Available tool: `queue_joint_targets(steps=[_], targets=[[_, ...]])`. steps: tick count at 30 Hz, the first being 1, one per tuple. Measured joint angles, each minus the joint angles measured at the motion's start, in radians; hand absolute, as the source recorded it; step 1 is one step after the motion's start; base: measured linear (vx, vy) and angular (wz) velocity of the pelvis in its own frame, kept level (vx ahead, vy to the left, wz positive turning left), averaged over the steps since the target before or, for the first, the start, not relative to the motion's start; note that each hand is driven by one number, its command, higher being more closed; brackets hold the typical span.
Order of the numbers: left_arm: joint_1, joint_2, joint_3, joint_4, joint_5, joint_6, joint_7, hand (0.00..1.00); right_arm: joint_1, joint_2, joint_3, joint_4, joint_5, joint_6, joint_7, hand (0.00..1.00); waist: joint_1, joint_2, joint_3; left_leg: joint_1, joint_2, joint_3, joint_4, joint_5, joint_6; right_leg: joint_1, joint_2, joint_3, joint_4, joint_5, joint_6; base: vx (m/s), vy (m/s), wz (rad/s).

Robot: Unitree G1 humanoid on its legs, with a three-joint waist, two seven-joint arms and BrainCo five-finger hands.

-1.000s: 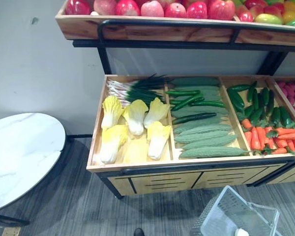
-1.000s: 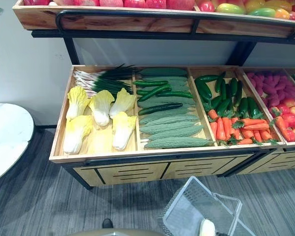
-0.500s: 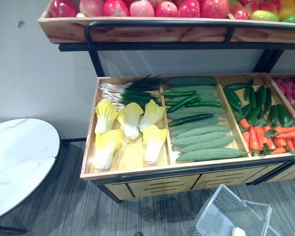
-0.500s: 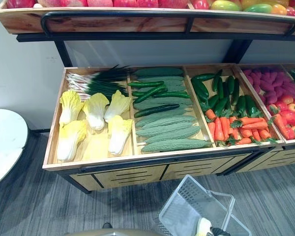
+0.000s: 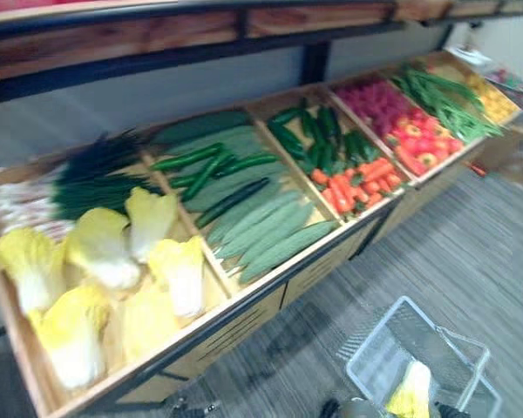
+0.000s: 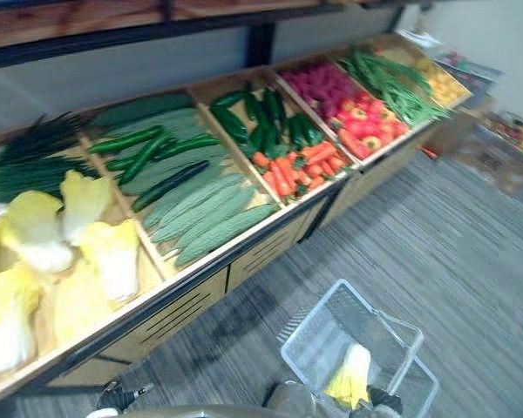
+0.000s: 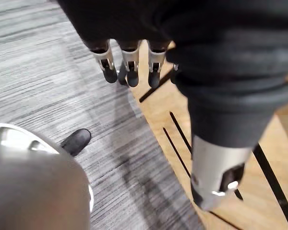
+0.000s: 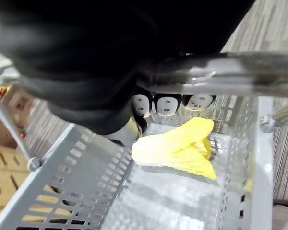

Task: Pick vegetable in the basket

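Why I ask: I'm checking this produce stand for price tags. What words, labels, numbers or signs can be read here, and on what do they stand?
None can be read.
Wooden stand, basket and the cabbage in it: no print seen on them.
Crates on the floor at the far end: too blurred to tell whether they bear any print.

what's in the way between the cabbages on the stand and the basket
Nothing visible. The napa cabbages lie uncovered in the stand's end compartment, and the basket is open-topped below, its handle held in the right hand. One cabbage lies inside, with room beside it. The left hand hangs open by the stand's front.
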Motion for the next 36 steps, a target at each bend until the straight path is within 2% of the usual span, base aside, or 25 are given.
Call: queue_joint_targets(steps=[3, 5, 6, 7, 8, 10, 12, 13, 14, 16, 17, 18, 19, 21, 22, 24, 26, 27, 28, 29, 30, 31, 32, 36], targets=[[-0.015, 0.017, -0.001, 0.031, -0.012, -0.004, -0.016, 0.00, -0.019, -0.010, 0.008, 0.035, -0.001, -0.003, 0.000, 1.00, -0.004, 0.001, 0.002, 0.012, 0.009, 0.071, 0.040, -0.001, -0.001, 0.012, 0.016, -0.088, -0.070, -0.022, 0.011, 0.09, -0.167, -1.13], [-0.029, 0.002, -0.012, 0.041, -0.012, -0.009, -0.029, 0.00, -0.053, -0.045, 0.015, 0.075, -0.002, 0.000, -0.001, 1.00, -0.003, 0.042, 0.013, 0.023, 0.010, 0.135, 0.043, -0.003, -0.004, 0.013, 0.082, -0.078, -0.187, -0.022, 0.012, 0.02, -0.199, -1.28], [-0.037, -0.003, -0.017, 0.044, -0.013, -0.010, -0.037, 0.00, -0.058, -0.051, 0.016, 0.079, -0.002, 0.000, -0.002, 1.00, -0.005, 0.051, 0.017, 0.023, 0.010, 0.154, 0.044, -0.001, -0.007, 0.012, 0.097, -0.065, -0.219, -0.022, 0.012, -0.01, -0.235, -1.00], [-0.061, -0.008, -0.020, 0.070, -0.012, -0.010, -0.043, 0.00, -0.059, -0.061, 0.025, 0.080, -0.002, 0.003, -0.004, 1.00, -0.013, 0.065, 0.033, 0.030, 0.018, 0.182, 0.045, 0.007, -0.018, 0.013, 0.123, -0.041, -0.257, -0.015, 0.014, -0.01, -0.232, -0.71], [-0.066, -0.006, -0.021, 0.081, -0.012, -0.010, -0.045, 0.00, -0.057, -0.063, 0.025, 0.087, -0.001, 0.009, -0.010, 1.00, -0.037, 0.075, 0.031, 0.040, 0.029, 0.187, 0.049, 0.017, -0.027, 0.021, 0.141, -0.027, -0.272, -0.015, 0.013, 0.00, -0.231, -0.58], [-0.066, 0.005, -0.034, 0.081, -0.012, -0.010, -0.045, 0.00, -0.043, -0.063, 0.037, 0.104, 0.000, 0.015, -0.019, 1.00, -0.059, 0.069, 0.035, 0.069, 0.050, 0.188, 0.078, 0.038, -0.037, 0.050, 0.160, -0.003, -0.297, -0.022, 0.006, 0.00, -0.166, -0.44], [-0.072, 0.012, -0.041, 0.081, -0.012, -0.011, -0.043, 0.00, -0.026, -0.059, 0.047, 0.105, 0.000, 0.009, -0.019, 1.00, -0.074, 0.058, 0.031, 0.069, 0.090, 0.187, 0.153, 0.040, -0.039, 0.059, 0.173, 0.020, -0.317, -0.032, 0.003, -0.01, -0.151, -0.39], [-0.081, 0.013, -0.041, 0.079, -0.012, -0.012, -0.039, 0.00, -0.022, -0.057, 0.055, 0.103, 0.000, 0.001, -0.019, 1.00, -0.081, 0.064, 0.030, 0.067, 0.129, 0.180, 0.231, 0.041, -0.038, 0.059, 0.179, 0.024, -0.316, -0.037, -0.005, -0.04, -0.087, -0.45], [-0.091, 0.010, -0.044, 0.078, -0.012, -0.012, -0.036, 0.00, -0.017, -0.056, 0.072, 0.103, 0.001, -0.004, -0.018, 1.00, -0.079, 0.050, 0.038, 0.065, 0.184, 0.175, 0.341, 0.041, -0.039, 0.056, 0.189, 0.055, -0.308, -0.048, -0.016, -0.05, -0.102, -0.58], [-0.081, -0.001, -0.055, 0.079, -0.012, -0.012, -0.035, 0.00, -0.018, -0.057, 0.097, 0.097, 0.001, -0.007, -0.018, 1.00, -0.074, 0.056, 0.039, 0.064, 0.266, 0.156, 0.488, 0.051, -0.030, 0.066, 0.215, 0.108, -0.300, -0.051, -0.036, 0.01, -0.070, -0.95], [-0.063, -0.017, -0.069, 0.078, -0.013, -0.011, -0.036, 0.00, -0.018, -0.059, 0.137, 0.080, 0.001, -0.010, -0.018, 1.00, -0.070, 0.052, 0.046, 0.024, 0.312, 0.024, 0.609, 0.070, -0.015, 0.073, 0.233, 0.184, -0.298, -0.057, -0.046, 0.11, -0.056, -1.29], [-0.065, -0.020, -0.071, 0.070, -0.024, -0.014, -0.036, 0.00, -0.021, -0.058, 0.163, 0.074, 0.000, -0.013, -0.018, 1.00, -0.062, 0.048, 0.048, -0.022, 0.287, -0.107, 0.651, 0.008, -0.035, 0.069, 0.232, 0.226, -0.296, -0.059, -0.049, 0.13, -0.027, -1.26], [-0.065, -0.020, -0.072, 0.066, -0.030, -0.017, -0.036, 0.00, -0.026, -0.058, 0.172, 0.075, 0.000, -0.019, -0.018, 1.00, -0.055, 0.047, 0.049, -0.052, 0.253, -0.189, 0.667, -0.039, -0.043, 0.067, 0.227, 0.255, -0.297, -0.059, -0.050, 0.10, 0.037, -1.28], [-0.053, -0.029, -0.081, 0.028, -0.039, -0.018, -0.015, 0.00, -0.036, -0.074, 0.192, 0.075, 0.000, -0.031, -0.017, 1.00, -0.032, 0.053, 0.051, -0.121, 0.092, -0.455, 0.597, -0.129, -0.065, 0.070, 0.216, 0.373, -0.301, -0.047, -0.037, 0.10, 0.060, -1.50], [-0.052, -0.032, -0.084, 0.024, -0.039, -0.019, -0.010, 0.00, -0.037, -0.077, 0.201, 0.076, 0.000, -0.032, -0.017, 1.00, -0.024, 0.057, 0.051, -0.128, 0.062, -0.495, 0.563, -0.139, -0.071, 0.071, 0.216, 0.398, -0.302, -0.044, -0.035, 0.11, 0.100, -1.38], [-0.050, -0.033, -0.088, 0.010, -0.039, -0.032, -0.005, 0.00, -0.053, -0.077, 0.204, 0.078, 0.000, -0.026, -0.017, 1.00, -0.021, 0.060, 0.052, -0.171, -0.031, -0.651, 0.393, -0.155, -0.086, 0.067, 0.222, 0.496, -0.307, -0.035, -0.019, 0.09, 0.128, -1.23], [-0.047, -0.037, -0.088, 0.000, -0.039, -0.038, -0.003, 0.00, -0.063, -0.078, 0.210, 0.074, -0.001, -0.027, -0.017, 1.00, -0.018, 0.063, 0.055, -0.203, -0.078, -0.764, 0.272, -0.154, -0.084, 0.065, 0.224, 0.562, -0.328, -0.023, 0.000, 0.07, 0.141, -1.00], [-0.047, -0.038, -0.087, -0.003, -0.039, -0.040, -0.002, 0.00, -0.065, -0.078, 0.211, 0.074, -0.001, -0.027, -0.017, 1.00, -0.015, 0.065, 0.056, -0.216, -0.089, -0.795, 0.238, -0.153, -0.083, 0.064, 0.224, 0.584, -0.334, -0.019, 0.007, 0.07, 0.188, -1.13], [-0.050, -0.046, -0.074, -0.008, -0.037, -0.045, -0.001, 0.00, -0.063, -0.076, 0.222, 0.061, -0.001, -0.026, -0.018, 1.00, 0.004, 0.070, 0.059, -0.220, -0.096, -0.825, 0.186, -0.142, -0.073, 0.062, 0.226, 0.629, -0.334, -0.017, 0.024, 0.05, 0.220, -1.18], [-0.050, -0.061, -0.054, -0.011, -0.035, -0.052, 0.004, 0.00, -0.044, -0.077, 0.242, 0.035, -0.001, -0.026, -0.019, 1.00, 0.020, 0.086, 0.064, -0.220, -0.091, -0.847, 0.149, -0.122, -0.068, 0.051, 0.237, 0.669, -0.321, -0.032, 0.047, 0.05, 0.293, -1.20], [-0.050, -0.071, -0.043, -0.012, -0.030, -0.053, 0.006, 0.00, -0.042, -0.078, 0.242, 0.016, -0.001, -0.028, -0.019, 1.00, 0.028, 0.102, 0.063, -0.223, -0.079, -0.851, 0.142, -0.099, -0.067, 0.043, 0.249, 0.685, -0.307, -0.045, 0.055, 0.08, 0.331, -0.98], [-0.054, -0.077, -0.027, -0.011, -0.030, -0.051, 0.010, 0.00, -0.032, -0.064, 0.245, 0.000, -0.001, -0.028, -0.020, 1.00, 0.030, 0.102, 0.062, -0.230, -0.087, -0.830, 0.178, -0.096, -0.048, 0.047, 0.241, 0.709, -0.299, -0.052, 0.064, 0.11, 0.351, -0.71], [-0.051, -0.073, -0.028, -0.012, -0.025, -0.053, 0.013, 0.00, -0.024, -0.040, 0.248, -0.020, -0.001, -0.033, -0.020, 1.00, 0.032, 0.083, 0.056, -0.229, -0.104, -0.796, 0.178, -0.115, -0.033, 0.049, 0.215, 0.713, -0.299, -0.046, 0.073, 0.12, 0.298, -0.56], [-0.052, -0.051, -0.029, -0.019, 0.007, -0.052, 0.015, 0.00, -0.008, 0.008, 0.281, -0.049, -0.001, -0.045, -0.019, 1.00, 0.041, 0.031, 0.043, -0.179, -0.151, -0.714, 0.136, -0.128, -0.002, 0.041, 0.166, 0.735, -0.305, -0.049, 0.089, 0.17, 0.245, -0.45]])
